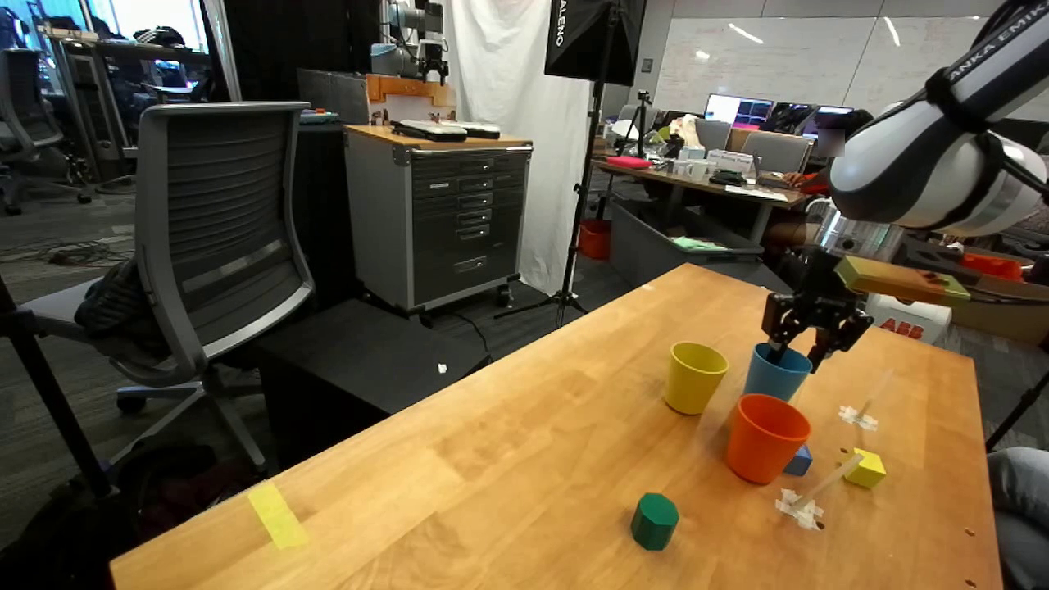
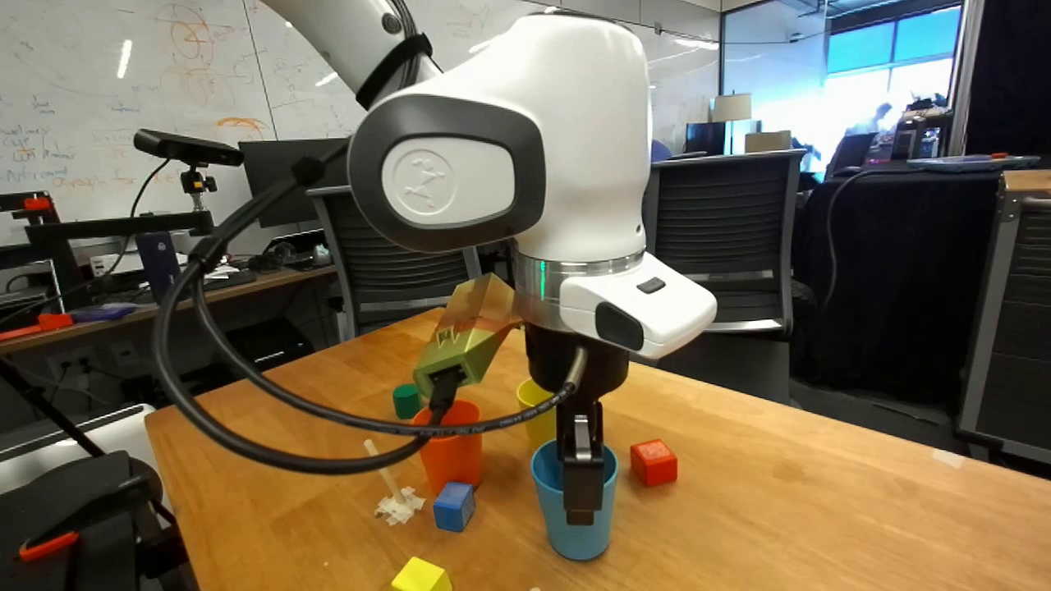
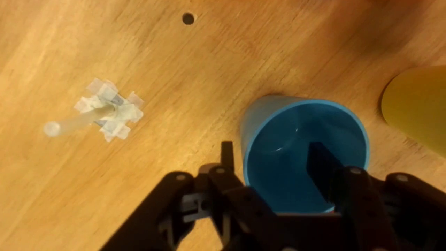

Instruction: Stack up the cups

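Note:
Three tapered cups stand upright and apart on the wooden table. My gripper (image 1: pixel 795 360) is open over the blue cup (image 1: pixel 773 383). In the wrist view the gripper's (image 3: pixel 273 157) right finger is inside the blue cup (image 3: pixel 256 113) and the left finger is outside its wall, with the rim between them. An exterior view also shows the blue cup (image 2: pixel 575 538) below the fingers. The yellow cup (image 1: pixel 690 392) stands close beside it and shows at the right edge of the wrist view (image 3: pixel 418 108). The orange-red cup (image 1: pixel 756 451) is near the blue block; the wrist view does not clearly show it.
A green block (image 1: pixel 654 522), a blue block (image 2: pixel 454 506), a yellow block (image 1: pixel 866 469) and a red block (image 2: pixel 654 462) lie around the cups. Thin upright sticks (image 3: pixel 83 120) are taped to the table. A black cable (image 2: pixel 246 447) loops from the arm.

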